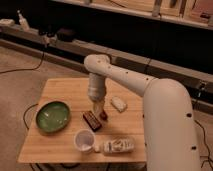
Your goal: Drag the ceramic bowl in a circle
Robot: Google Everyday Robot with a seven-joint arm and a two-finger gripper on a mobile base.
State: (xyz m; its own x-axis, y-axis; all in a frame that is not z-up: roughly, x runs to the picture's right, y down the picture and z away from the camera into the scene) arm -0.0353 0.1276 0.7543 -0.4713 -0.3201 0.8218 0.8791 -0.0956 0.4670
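The big white arm point(167, 120) rises from the right side, close to me, as a thick rounded column. It reaches up and leftward over the wooden table point(65, 90), then bends sharply at a rounded elbow above the table's middle. From that bend the last segment drops almost straight down, a grey wrist section tapering to the gripper point(99, 109). The gripper hangs well above the tabletop near the centre, pointing down. From where I stand I cannot tell how its jaws are set, and nothing shows plainly between them. Below and left of it lies a small dark brown block point(92, 120), and a little red thing point(103, 115) sits below the tip. Whether either one touches the gripper I cannot make out. The ceramic bowl point(52, 117) rests upright on the left part of the table, near the left edge and well apart from the gripper, its glossy green inside facing up. A white cup point(83, 140) stands near the front edge, with a pale bottle point(118, 146) lying on its side just to its right. A small white object point(118, 103) lies to the right of the gripper, under the arm's reach.
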